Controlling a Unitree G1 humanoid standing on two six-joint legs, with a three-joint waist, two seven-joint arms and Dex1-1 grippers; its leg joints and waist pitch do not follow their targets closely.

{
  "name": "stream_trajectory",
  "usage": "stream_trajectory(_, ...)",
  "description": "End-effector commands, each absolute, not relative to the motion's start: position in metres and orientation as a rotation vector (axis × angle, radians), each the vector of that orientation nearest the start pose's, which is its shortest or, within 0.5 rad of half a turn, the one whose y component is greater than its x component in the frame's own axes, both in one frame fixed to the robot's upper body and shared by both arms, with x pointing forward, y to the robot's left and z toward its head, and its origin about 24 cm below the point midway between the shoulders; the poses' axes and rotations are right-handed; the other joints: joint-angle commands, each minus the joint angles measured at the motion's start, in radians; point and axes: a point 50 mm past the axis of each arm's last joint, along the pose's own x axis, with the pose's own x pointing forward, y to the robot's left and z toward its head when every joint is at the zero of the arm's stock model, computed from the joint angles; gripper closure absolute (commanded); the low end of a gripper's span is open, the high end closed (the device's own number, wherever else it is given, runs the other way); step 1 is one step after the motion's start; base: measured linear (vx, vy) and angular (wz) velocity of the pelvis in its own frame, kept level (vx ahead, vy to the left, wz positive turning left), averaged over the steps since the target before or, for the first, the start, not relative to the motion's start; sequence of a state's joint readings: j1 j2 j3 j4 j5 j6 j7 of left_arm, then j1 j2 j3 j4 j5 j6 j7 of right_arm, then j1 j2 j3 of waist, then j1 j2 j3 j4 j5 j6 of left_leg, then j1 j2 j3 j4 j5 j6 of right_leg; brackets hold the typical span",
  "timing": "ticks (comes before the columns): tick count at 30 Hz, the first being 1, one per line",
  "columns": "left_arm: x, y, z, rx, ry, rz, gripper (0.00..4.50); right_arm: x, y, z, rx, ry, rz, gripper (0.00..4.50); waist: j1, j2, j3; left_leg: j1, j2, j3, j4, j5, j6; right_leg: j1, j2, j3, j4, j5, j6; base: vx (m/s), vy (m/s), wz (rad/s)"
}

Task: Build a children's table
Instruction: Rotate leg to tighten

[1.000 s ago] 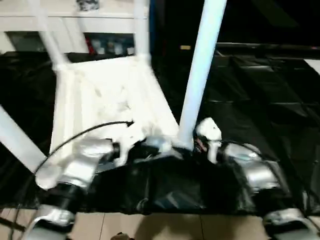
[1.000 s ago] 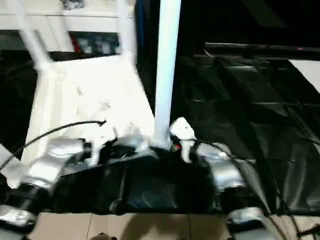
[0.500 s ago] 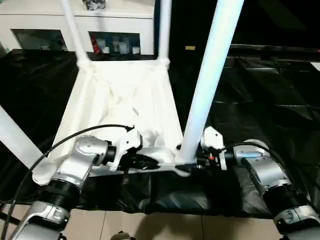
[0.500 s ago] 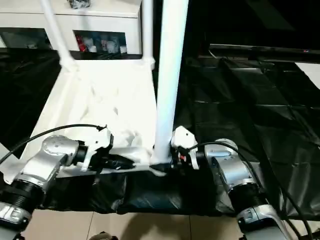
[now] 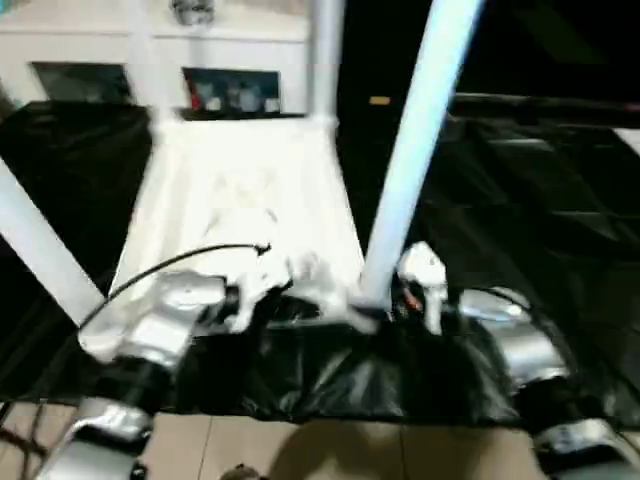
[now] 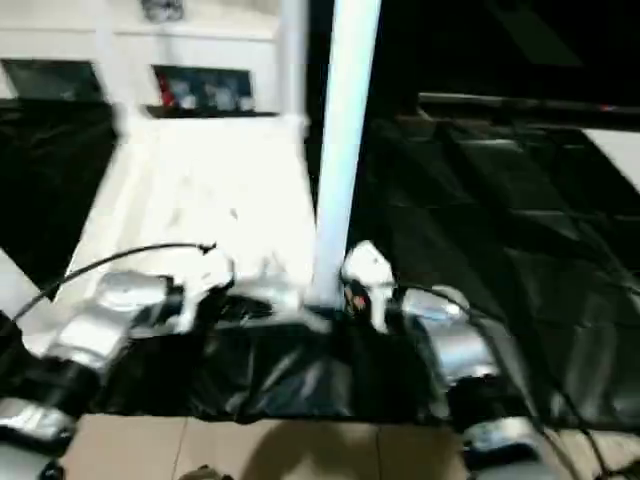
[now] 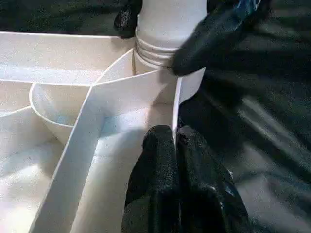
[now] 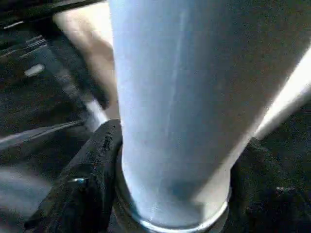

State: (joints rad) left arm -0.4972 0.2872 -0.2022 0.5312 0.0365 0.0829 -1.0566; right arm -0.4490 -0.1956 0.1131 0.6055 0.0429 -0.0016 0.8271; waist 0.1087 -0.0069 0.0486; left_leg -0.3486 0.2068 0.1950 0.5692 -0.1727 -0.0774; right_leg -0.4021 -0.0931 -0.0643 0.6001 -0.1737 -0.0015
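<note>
Tabletop (image 5: 240, 190) lies upside down on black sheeting (image 5: 520, 200), ribs up, w/ legs standing in its corner sockets. Left hand (image 7: 176, 141) is pinched tight on the thin near rim, beside the near-right socket. Right hand (image 8: 170, 165) wraps the base of the near-right leg (image 5: 415, 150), one finger (image 8: 92, 179) on each side.

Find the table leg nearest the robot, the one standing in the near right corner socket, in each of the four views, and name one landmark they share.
Left eye view: leg rises right of centre.
Right eye view: leg stands near the middle.
Left wrist view: its threaded base sits in the corner socket.
Right wrist view: leg between the right pincer fingers.
Shared landmark: black sheet.
</note>
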Motion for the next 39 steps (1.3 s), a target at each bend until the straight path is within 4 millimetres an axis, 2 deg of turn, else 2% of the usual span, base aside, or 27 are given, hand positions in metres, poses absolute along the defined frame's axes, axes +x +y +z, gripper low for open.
stream_trajectory(1,0.319,0.096,0.049,0.295,0.291,-1.103,4.5,0.307,-0.086,0.01,-0.117,0.313,0.914,1.83,-0.009,-0.007,-0.05,0.008,0.019,-0.023,-0.074,-0.35,-0.025,0.031,-0.057,0.032,-0.099,-0.539,-0.107,0.0,0.0,0.0)
stream_trajectory(3,0.322,0.086,0.046,0.304,0.301,-1.038,4.5,0.312,-0.078,0.007,-0.072,0.327,0.771,1.83,-0.018,-0.006,-0.052,0.009,0.018,-0.025,-0.074,-0.361,-0.019,0.03,-0.055,0.03,-0.106,-0.548,-0.096,0.0,0.0,0.0)
stream_trajectory(4,0.322,0.085,0.046,0.304,0.301,-1.037,4.5,0.312,-0.078,0.007,-0.071,0.327,0.77,1.83,-0.023,-0.01,-0.051,0.008,0.018,-0.024,-0.074,-0.36,-0.015,0.029,-0.053,0.031,-0.106,-0.541,-0.096,0.0,0.0,0.0)
stream_trajectory(5,0.323,0.078,0.045,0.307,0.3,-1.006,4.5,0.315,-0.071,0.006,-0.045,0.336,0.691,1.83,-0.022,-0.004,-0.053,0.01,0.017,-0.024,-0.074,-0.365,-0.012,0.027,-0.053,0.03,-0.106,-0.532,-0.099,0.0,0.0,0.0)
stream_trajectory(7,0.323,0.07,0.045,0.298,0.297,-0.996,4.5,0.315,-0.062,0.007,-0.044,0.322,0.672,1.83,-0.025,-0.007,-0.052,0.009,0.015,-0.022,-0.074,-0.372,-0.009,0.025,-0.051,0.031,-0.109,-0.531,-0.095,0.0,0.0,0.0)
stream_trajectory(9,0.322,0.063,0.046,0.293,0.287,-1.011,4.5,0.314,-0.053,0.012,-0.044,0.28,0.713,1.83,-0.023,-0.006,-0.054,0.009,0.017,-0.022,-0.074,-0.364,-0.005,0.025,-0.052,0.032,-0.108,-0.507,-0.096,0.0,0.0,0.0)
stream_trajectory(10,0.322,0.063,0.046,0.293,0.286,-1.013,4.5,0.314,-0.053,0.013,-0.043,0.277,0.716,1.27,-0.023,-0.005,-0.054,0.008,0.017,-0.021,-0.074,-0.364,-0.002,0.025,-0.052,0.033,-0.107,-0.494,-0.099,0.0,0.0,0.0)
stream_trajectory(12,0.32,0.061,0.046,0.299,0.285,-1.031,4.5,0.315,-0.052,0.016,0.001,0.26,0.728,1.13,-0.022,-0.006,-0.055,0.005,0.017,-0.02,-0.075,-0.355,0.004,0.028,-0.05,0.035,-0.101,-0.45,-0.111,0.0,0.0,0.0)
stream_trajectory(13,0.318,0.061,0.046,0.304,0.288,-1.053,4.5,0.315,-0.053,0.018,0.022,0.253,0.733,1.07,-0.023,-0.003,-0.055,0.004,0.018,-0.019,-0.075,-0.356,0.006,0.028,-0.05,0.036,-0.1,-0.432,-0.119,0.0,0.0,0.0)
stream_trajectory(17,0.314,0.068,0.043,0.322,0.305,-1.103,4.5,0.315,-0.062,0.022,-0.02,0.232,0.787,0.67,-0.021,-0.003,-0.057,0.001,0.019,-0.018,-0.075,-0.331,0.011,0.033,-0.049,0.038,-0.092,-0.37,-0.138,0.0,0.0,0.0)
stream_trajectory(20,0.31,0.078,0.043,0.347,0.31,-1.171,4.5,0.31,-0.073,0.024,-0.072,0.226,0.917,0.67,-0.018,-0.005,-0.06,-0.001,0.019,-0.017,-0.073,-0.309,0.023,0.039,-0.048,0.038,-0.087,-0.33,-0.149,0.0,0.0,0.0)
stream_trajectory(22,0.309,0.083,0.043,0.358,0.322,-1.206,4.5,0.307,-0.079,0.025,-0.108,0.222,0.979,0.67,-0.019,-0.006,-0.061,-0.006,0.02,-0.014,-0.069,-0.275,0.034,0.042,-0.048,0.039,-0.079,-0.271,-0.17,0.0,0.0,0.0)
stream_trajectory(26,0.304,0.094,0.042,0.394,0.362,-1.298,4.5,0.301,-0.095,0.026,-0.181,0.233,1.126,0.67,-0.014,-0.005,-0.065,-0.004,0.021,-0.011,-0.063,-0.225,0.05,0.046,-0.047,0.038,-0.067,-0.186,-0.206,0.0,0.0,0.0)
stream_trajectory(28,0.301,0.099,0.042,0.416,0.378,-1.341,4.5,0.298,-0.1,0.027,-0.207,0.238,1.189,0.67,-0.013,-0.003,-0.063,-0.004,0.022,-0.009,-0.062,-0.214,0.063,0.047,-0.043,0.037,-0.064,-0.151,-0.225,0.0,0.0,0.0)
stream_trajectory(30,0.3,0.103,0.042,0.43,0.388,-1.37,4.5,0.295,-0.104,0.028,-0.224,0.246,1.24,0.67,-0.012,-0.004,-0.062,-0.002,0.023,-0.008,-0.063,-0.229,0.06,0.046,-0.045,0.036,-0.066,-0.171,-0.23,0.0,0.0,0.0)
stream_trajectory(31,0.298,0.106,0.042,0.44,0.395,-1.394,4.5,0.293,-0.108,0.03,-0.235,0.253,1.288,0.67,-0.007,-0.002,-0.062,0.002,0.026,-0.008,-0.063,-0.245,0.056,0.045,-0.046,0.036,-0.069,-0.196,-0.23,0.0,0.0,0.0)
stream_trajectory(34,0.295,0.113,0.045,0.448,0.4,-1.461,4.5,0.288,-0.115,0.034,-0.243,0.277,1.399,0.67,0.005,-0.002,-0.059,0.005,0.028,-0.007,-0.066,-0.275,0.05,0.043,-0.046,0.037,-0.072,-0.242,-0.219,0.0,0.0,0.0)
stream_trajectory(36,0.294,0.114,0.045,0.446,0.402,-1.473,4.5,0.287,-0.116,0.034,-0.244,0.281,1.413,0.67,0.011,-0.001,-0.059,0.01,0.031,-0.006,-0.067,-0.292,0.043,0.037,-0.047,0.039,-0.073,-0.254,-0.222,0.0,0.0,0.0)
stream_trajectory(39,0.29,0.122,0.046,0.447,0.434,-1.515,4.5,0.285,-0.118,0.036,-0.252,0.298,1.482,0.67,0.013,-0.004,-0.059,0.004,0.03,-0.008,-0.069,-0.288,0.037,0.042,-0.047,0.039,-0.07,-0.262,-0.215,0.0,0.0,0.0)
